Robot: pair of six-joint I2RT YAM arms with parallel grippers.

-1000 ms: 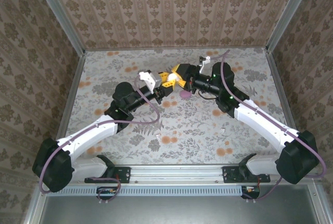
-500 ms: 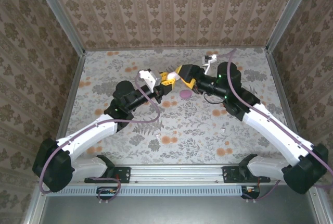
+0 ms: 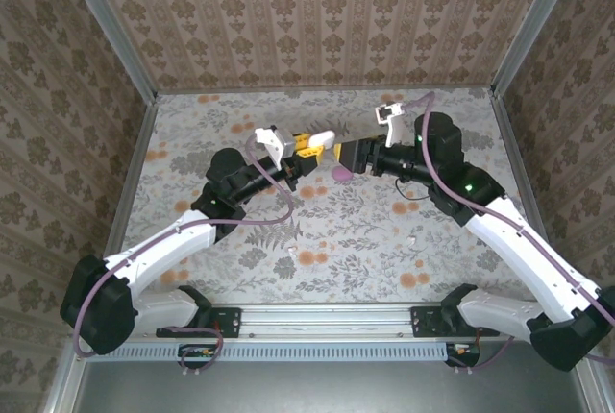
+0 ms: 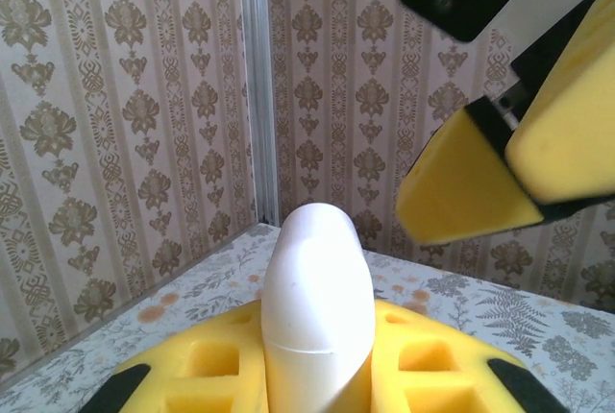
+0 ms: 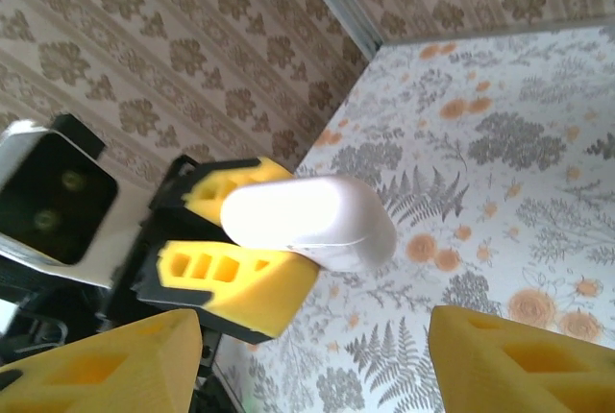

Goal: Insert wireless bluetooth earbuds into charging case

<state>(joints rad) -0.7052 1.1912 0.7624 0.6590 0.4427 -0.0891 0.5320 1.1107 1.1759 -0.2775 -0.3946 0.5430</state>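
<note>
A lab robot cell; wallpaper-printed panels (image 3: pixel 317 19) at 9, 12 and 3 o'clock framed by aluminium posts (image 3: pixel 108 24); arm-mounting rail (image 3: pixel 327 317) at 6 o'clock.

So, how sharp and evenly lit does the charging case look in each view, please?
Left wrist: the charging case is sharp, softly lit, no harsh glare; right wrist: its left end washes out, the right gripper's fingers blur; top external: tiny, bright white.

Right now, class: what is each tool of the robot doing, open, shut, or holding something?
Left tool: shut on the white case.
Right tool: open, holding nothing.
</note>
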